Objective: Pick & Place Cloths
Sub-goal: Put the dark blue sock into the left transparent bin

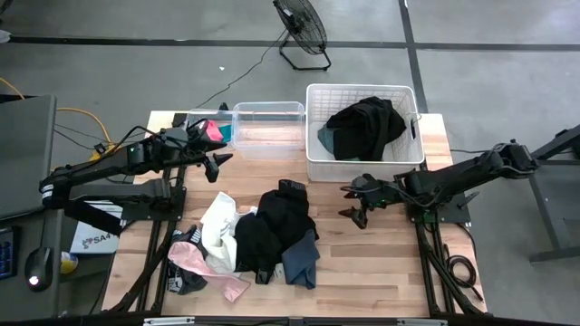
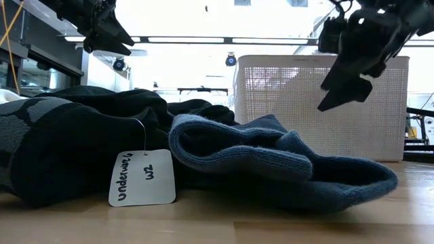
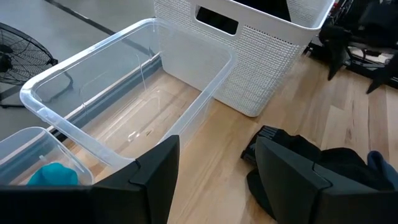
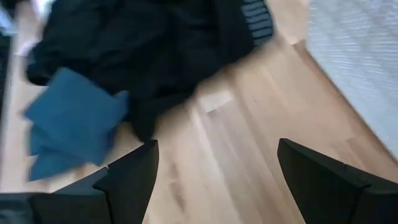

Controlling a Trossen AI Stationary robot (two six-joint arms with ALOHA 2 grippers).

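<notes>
The cloths lie heaped on the table's middle: a black one (image 1: 281,226) on top, a navy one (image 1: 301,260) at the near right, a white one (image 1: 217,226) and a pink one (image 1: 207,269) at the left. Another black cloth (image 1: 367,127) lies inside the white basket (image 1: 317,163). A teal cloth (image 3: 53,174) sits in the small clear bin (image 1: 195,116). My left gripper (image 1: 216,166) hangs open above the table, left of and beyond the heap. My right gripper (image 1: 346,202) hangs open to the right of the heap, near the basket's front wall, pointing at the heap (image 4: 149,56).
A larger clear bin (image 1: 267,127) stands between the small bin and the basket along the far edge. A paper tag (image 2: 142,177) hangs from the black cloth near the front edge. Bare wood (image 1: 381,263) lies to the right of the heap.
</notes>
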